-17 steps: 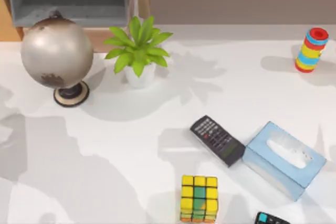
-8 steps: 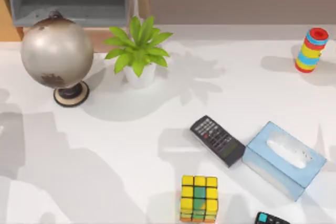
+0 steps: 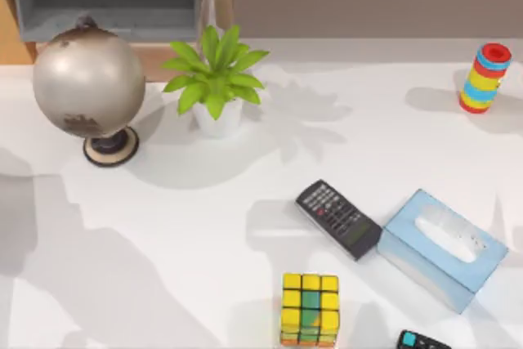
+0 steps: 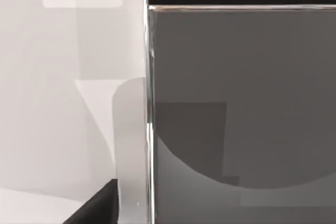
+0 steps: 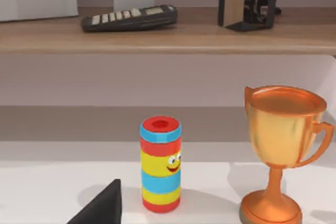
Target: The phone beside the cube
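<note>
Phone (image 3: 422, 340) sits at table's (image 3: 245, 202) near edge, right of Rubik's cube (image 3: 310, 309), ungrasped. Next: reach and grip it. Pincer states: can't tell.

The top view was bright and evenly lit, the white table (image 3: 245, 202) carrying soft grey shadows that fell toward the lower left of the frame and also trailed from the plant (image 3: 216, 79) toward the right. Edges stayed sharp, without glare. The left wrist view was dimmer, with a pale reflective sheen across a grey panel (image 4: 241, 103).
</note>
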Controlling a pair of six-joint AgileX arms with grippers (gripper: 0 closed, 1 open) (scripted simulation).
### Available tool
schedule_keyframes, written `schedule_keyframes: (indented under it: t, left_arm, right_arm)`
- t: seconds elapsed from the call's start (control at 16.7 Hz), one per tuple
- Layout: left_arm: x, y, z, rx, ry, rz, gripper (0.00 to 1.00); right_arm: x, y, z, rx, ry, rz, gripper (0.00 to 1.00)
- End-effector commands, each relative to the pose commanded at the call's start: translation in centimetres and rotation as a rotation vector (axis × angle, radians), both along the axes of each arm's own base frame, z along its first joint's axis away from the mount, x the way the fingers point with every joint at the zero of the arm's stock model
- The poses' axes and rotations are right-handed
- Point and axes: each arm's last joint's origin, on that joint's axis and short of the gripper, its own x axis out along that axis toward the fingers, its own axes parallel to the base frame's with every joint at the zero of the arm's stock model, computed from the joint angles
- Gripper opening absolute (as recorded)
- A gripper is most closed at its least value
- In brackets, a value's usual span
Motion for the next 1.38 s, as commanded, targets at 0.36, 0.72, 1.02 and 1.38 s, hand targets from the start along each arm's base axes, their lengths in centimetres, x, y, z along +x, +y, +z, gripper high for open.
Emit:
schedule_keyframes:
  t: [0.36,0.72,1.02,1.38]
  left_arm:
    - [0.00,0.00,0.00,0.000,0.000,0.000,0.62]
    - [0.00,0.00,0.00,0.000,0.000,0.000,0.17]
    - [0.00,0.00,0.00,0.000,0.000,0.000,0.00]
    - [0.03,-0.10,0.56,-0.003,-0.012,0.000,0.00]
  right_arm:
    - [0.00,0.00,0.00,0.000,0.000,0.000,1.00]
    - [0.00,0.00,0.00,0.000,0.000,0.000,1.00]
    - [0.00,0.00,0.00,0.000,0.000,0.000,1.00]
    - [0.00,0.00,0.00,0.000,0.000,0.000,1.00]
